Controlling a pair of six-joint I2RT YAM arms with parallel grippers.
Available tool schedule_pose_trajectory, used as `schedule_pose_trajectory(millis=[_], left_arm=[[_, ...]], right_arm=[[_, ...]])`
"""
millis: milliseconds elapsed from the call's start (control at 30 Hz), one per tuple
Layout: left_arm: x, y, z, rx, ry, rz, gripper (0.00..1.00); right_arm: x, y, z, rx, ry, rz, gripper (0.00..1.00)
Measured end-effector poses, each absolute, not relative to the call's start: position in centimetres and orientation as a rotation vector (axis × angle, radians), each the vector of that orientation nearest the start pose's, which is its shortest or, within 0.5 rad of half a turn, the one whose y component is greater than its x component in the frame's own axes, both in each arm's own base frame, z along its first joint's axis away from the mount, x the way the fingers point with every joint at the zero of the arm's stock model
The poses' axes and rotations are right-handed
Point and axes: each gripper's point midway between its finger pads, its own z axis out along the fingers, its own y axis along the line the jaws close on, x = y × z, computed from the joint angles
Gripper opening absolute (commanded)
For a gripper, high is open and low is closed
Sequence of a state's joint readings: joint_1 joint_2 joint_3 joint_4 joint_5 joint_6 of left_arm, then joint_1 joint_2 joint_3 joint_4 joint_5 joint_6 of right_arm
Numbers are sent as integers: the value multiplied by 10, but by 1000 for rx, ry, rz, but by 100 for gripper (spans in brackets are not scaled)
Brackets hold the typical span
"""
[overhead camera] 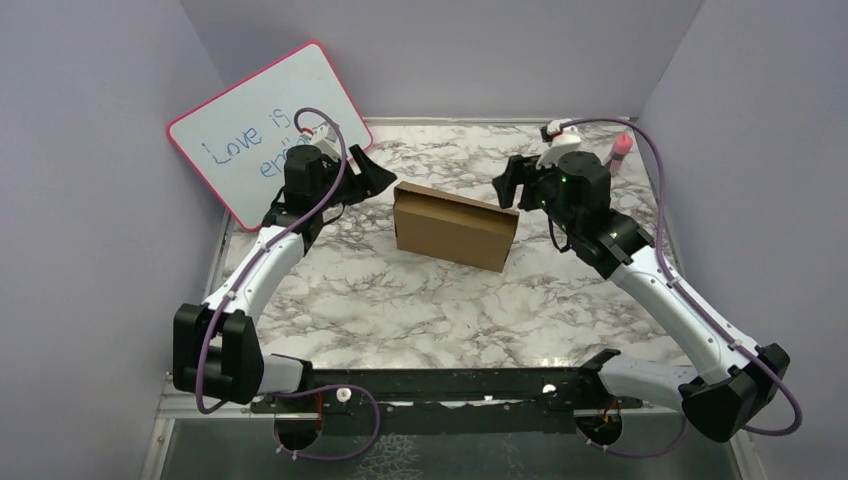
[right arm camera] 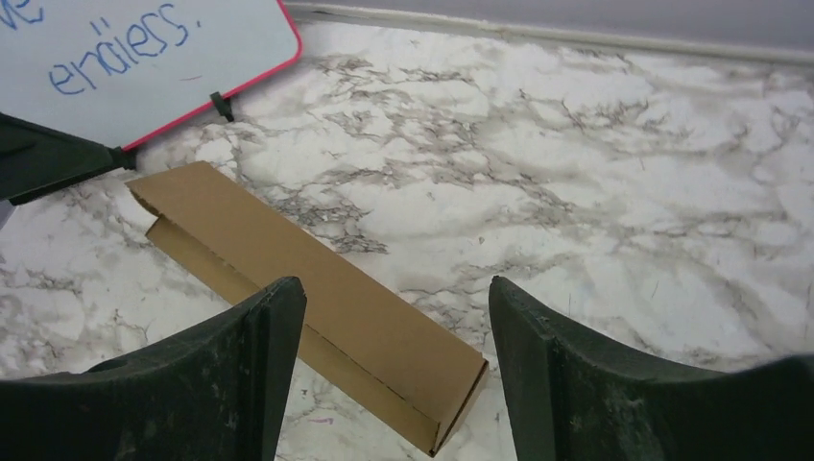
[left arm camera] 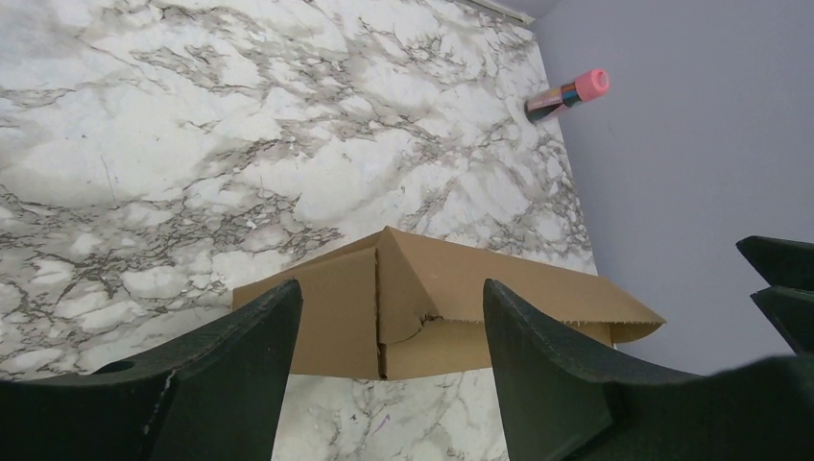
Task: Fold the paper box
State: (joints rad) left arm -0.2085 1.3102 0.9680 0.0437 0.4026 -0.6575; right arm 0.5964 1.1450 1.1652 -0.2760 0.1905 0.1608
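Box (overhead camera: 455, 228) looks still partly open on table (overhead camera: 400, 310), left pincer (overhead camera: 374, 172) and right pincer (overhead camera: 511, 180) both open, clear of it; we'd next press its loose-looking lid (left arm camera: 518, 279).

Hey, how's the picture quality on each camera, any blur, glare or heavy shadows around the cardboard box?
Top external: soft, even light; the paper box is sharp with only a faint shadow, and the whiteboard shows no glare. Left wrist: box in focus, dark left fingers show little detail. Right wrist: box crisp, right fingers likewise nearly black; no glare on the marble table.
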Motion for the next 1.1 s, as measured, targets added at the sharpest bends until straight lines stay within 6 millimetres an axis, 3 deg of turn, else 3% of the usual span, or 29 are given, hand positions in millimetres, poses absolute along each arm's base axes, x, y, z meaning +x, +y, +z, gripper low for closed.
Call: schedule_pose_trajectory(millis=[233, 467, 767, 1100], left_arm=[[390, -183, 233, -151, 2000, -1003, 71], [391, -190, 223, -157, 2036, -1056, 70], [387, -199, 228, -153, 2012, -1136, 63], [374, -217, 215, -160, 2036, -1218, 62]], right_arm=[[338, 161, 267, -17, 1959, 437, 69], [328, 149, 220, 160, 2068, 538, 64], [315, 165, 210, 256, 2028, 769, 50], [324, 181, 201, 312, 1930, 933, 40]])
